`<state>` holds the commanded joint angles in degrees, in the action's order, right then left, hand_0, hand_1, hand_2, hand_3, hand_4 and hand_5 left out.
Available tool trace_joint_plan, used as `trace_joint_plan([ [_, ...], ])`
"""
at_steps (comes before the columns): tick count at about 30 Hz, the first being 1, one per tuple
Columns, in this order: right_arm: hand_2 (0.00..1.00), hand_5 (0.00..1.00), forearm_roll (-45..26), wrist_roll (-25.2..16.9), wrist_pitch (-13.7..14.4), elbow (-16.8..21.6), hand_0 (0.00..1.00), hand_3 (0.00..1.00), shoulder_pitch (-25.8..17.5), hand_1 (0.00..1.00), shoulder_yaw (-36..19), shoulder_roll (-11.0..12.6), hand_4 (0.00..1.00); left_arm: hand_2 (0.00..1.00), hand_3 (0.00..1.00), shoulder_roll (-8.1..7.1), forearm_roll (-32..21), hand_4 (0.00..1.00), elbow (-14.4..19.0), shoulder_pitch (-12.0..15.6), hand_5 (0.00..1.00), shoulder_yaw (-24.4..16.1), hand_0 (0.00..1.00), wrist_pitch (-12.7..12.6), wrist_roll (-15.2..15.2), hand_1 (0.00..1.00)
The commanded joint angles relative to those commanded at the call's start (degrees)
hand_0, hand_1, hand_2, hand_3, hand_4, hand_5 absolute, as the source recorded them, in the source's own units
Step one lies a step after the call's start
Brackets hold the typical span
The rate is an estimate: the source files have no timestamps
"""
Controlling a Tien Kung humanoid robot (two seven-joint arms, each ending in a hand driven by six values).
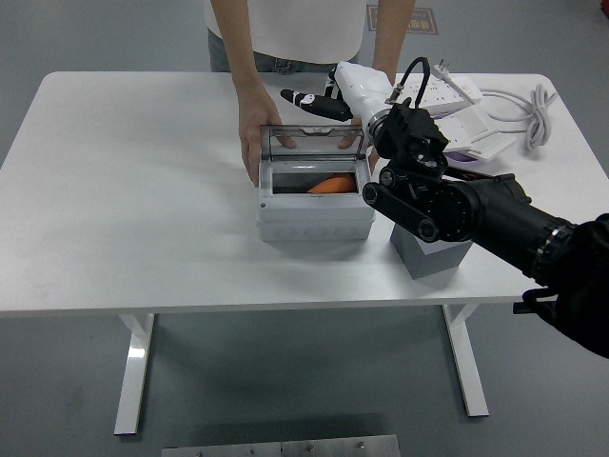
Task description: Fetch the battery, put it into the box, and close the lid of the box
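Lid-closing step, by the look of it: orange battery [331, 185] lying inside the box [314, 217] at its right end, so only the shutting left to do. Clear lid [314, 143] standing upright along the far edge, hinged there as far as can be judged. Right hand [350, 86] hovering just above and behind the lid's top edge, fingers [303, 99] stretched out flat toward the left, apart and holding nothing; no left hand in view. Best to bring the flat fingers onto the far face of the lid near its top edge and push toward the near side of the table [143, 190], following the arc of the hinge rather than pressing straight down. Keep the push centred along the lid so it does not twist. Mind the person's hand [254, 133] resting against the box's far left corner, with another seemingly behind the lid at the right; avoid trapping fingers as the lid drops. Watch the forearm too, close over the grey block [433, 257] just right of the box. Finish with a light press on the near edge to seat any catch.
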<state>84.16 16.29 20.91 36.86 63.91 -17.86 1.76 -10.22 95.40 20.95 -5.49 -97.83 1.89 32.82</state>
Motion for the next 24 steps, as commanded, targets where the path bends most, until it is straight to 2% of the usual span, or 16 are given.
trace_joint_plan([
  [2, 0.429, 0.998, -0.2, 0.0, 0.2, 0.0, 0.496, 0.389, -0.1, 0.383, 0.0, -0.1, 0.998, 0.577, 0.527, 0.01, 0.1, 0.127, 0.0, 0.0, 0.002, -0.1, 0.5, 0.0, 0.0, 0.714],
  [3, 0.46, 0.998, -0.2, 0.0, 0.3, 0.0, 0.58, 0.407, -0.2, 0.444, 0.1, -0.1, 0.998, 0.577, 0.528, 0.02, 0.1, 0.128, 0.0, -0.1, 0.002, -0.1, 0.5, 0.0, 0.0, 0.715],
  [16, 0.479, 0.998, -0.5, 0.3, 0.8, 0.7, 0.602, 0.419, -1.2, 0.475, 0.8, -0.4, 0.998, 0.576, 0.53, 0.12, -0.1, 0.112, -0.1, -0.2, 0.002, 0.1, 0.498, -0.1, -0.2, 0.712],
  [24, 0.48, 0.998, 0.7, 2.1, 0.8, 2.8, 0.601, 0.418, -2.6, 0.48, 0.9, -0.6, 0.998, 0.576, 0.531, 0.29, -0.9, 0.113, -0.1, 0.2, 0.002, 0.4, 0.499, -0.4, -0.2, 0.713],
])
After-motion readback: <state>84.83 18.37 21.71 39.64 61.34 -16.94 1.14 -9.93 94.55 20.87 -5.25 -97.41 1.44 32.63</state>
